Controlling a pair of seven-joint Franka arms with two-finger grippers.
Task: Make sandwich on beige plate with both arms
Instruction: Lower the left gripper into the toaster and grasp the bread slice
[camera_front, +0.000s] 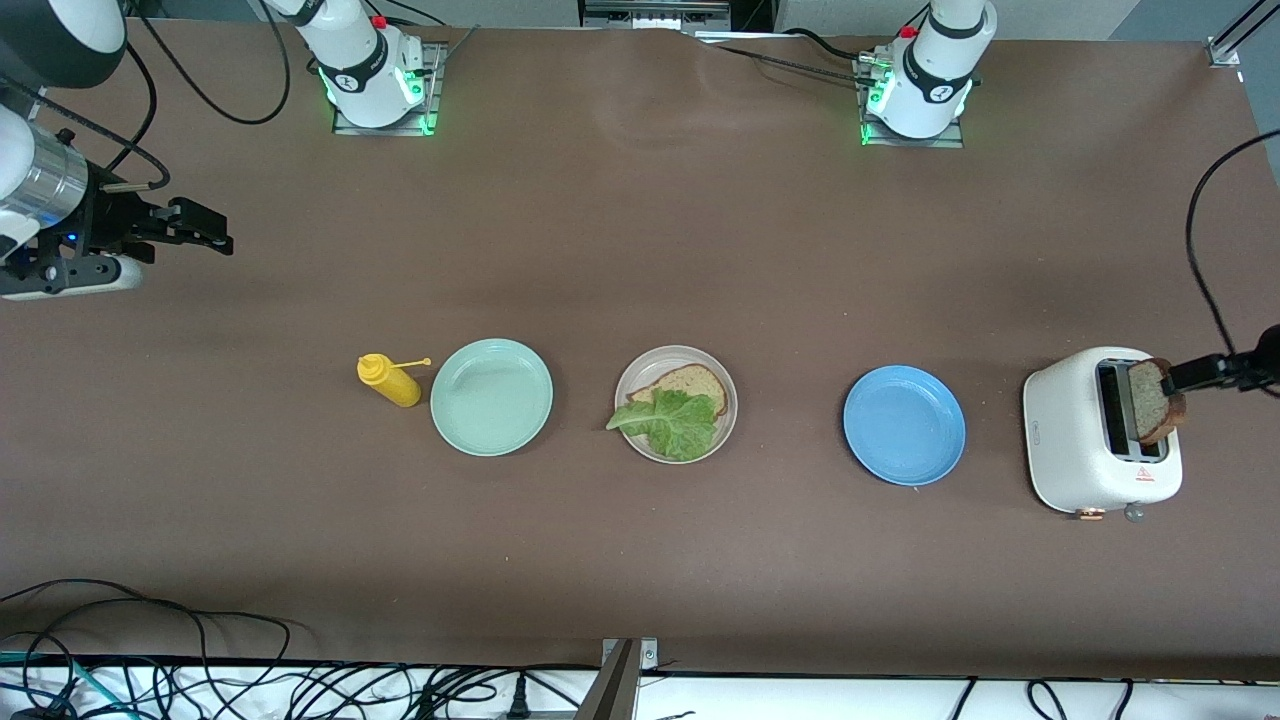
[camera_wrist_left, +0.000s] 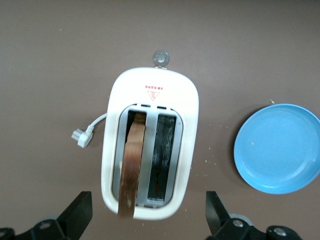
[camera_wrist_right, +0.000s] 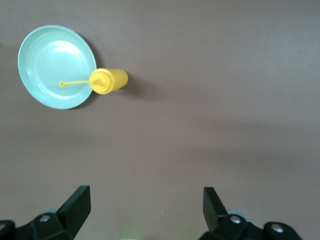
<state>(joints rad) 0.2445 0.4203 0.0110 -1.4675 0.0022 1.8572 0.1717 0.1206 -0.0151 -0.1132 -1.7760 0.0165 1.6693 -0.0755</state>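
From the front, you see the beige plate (camera_front: 676, 404) mid-table between the mint plate (camera_front: 491, 396) and the blue plate (camera_front: 904, 424), already carrying one bread slice (camera_front: 688, 381) with the lettuce (camera_front: 668, 421) on top. The second slice (camera_front: 1157, 400) stands on edge in the toaster (camera_front: 1100, 430) at the left arm's end of the table. Your left gripper (camera_front: 1180, 377) reaches in at that slice and is still above its top, so the left arm is plainly the nearer one.

In the left wrist view, the slice (camera_wrist_left: 132, 170) runs lengthwise along its slot in the toaster (camera_wrist_left: 150, 145), and the fingers (camera_wrist_left: 80, 212) stand wide apart, lined up to either side of its broad faces.

In the right wrist view, your right gripper (camera_wrist_right: 145, 210) waits with fingers spread over bare table near the mustard bottle (camera_wrist_right: 108, 81).
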